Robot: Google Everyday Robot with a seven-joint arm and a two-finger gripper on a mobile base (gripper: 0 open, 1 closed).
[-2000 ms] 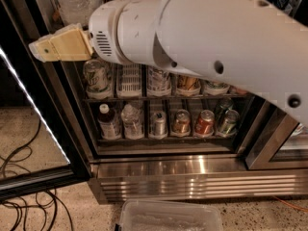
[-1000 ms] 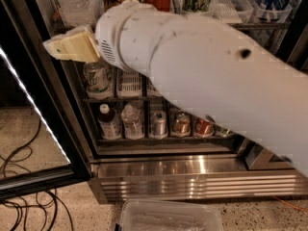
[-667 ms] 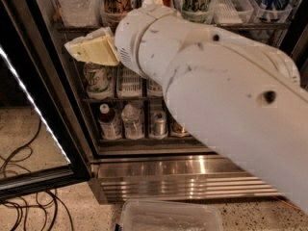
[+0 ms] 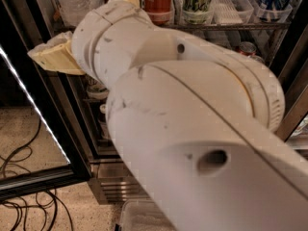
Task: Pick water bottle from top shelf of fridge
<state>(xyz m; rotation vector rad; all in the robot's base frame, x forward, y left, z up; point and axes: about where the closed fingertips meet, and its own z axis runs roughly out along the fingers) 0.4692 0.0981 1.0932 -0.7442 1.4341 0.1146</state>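
The water bottle (image 4: pixel 73 5), clear and ribbed with a red band at the top edge of the view, stands at the left end of the top shelf (image 4: pixel 226 27) of the fridge (image 4: pixel 57 105). My gripper (image 4: pixel 55 57), cream-yellow, sits just below and slightly left of the bottle, in front of the shelf edge. My big white arm (image 4: pixel 192 129) fills the middle and right of the view and hides the lower racks.
On the top shelf to the right stand a Coca-Cola can (image 4: pixel 158 1), a green can (image 4: pixel 197 1) and a blue-labelled pack (image 4: pixel 267 1). The open glass door (image 4: pixel 33 109) with a light strip is at left. Cables (image 4: pixel 24 177) lie on the floor; a clear bin (image 4: pixel 139 218) sits below.
The arm has swung toward the camera, now covering the can racks. The gripper has moved back left and sits under the water bottle.
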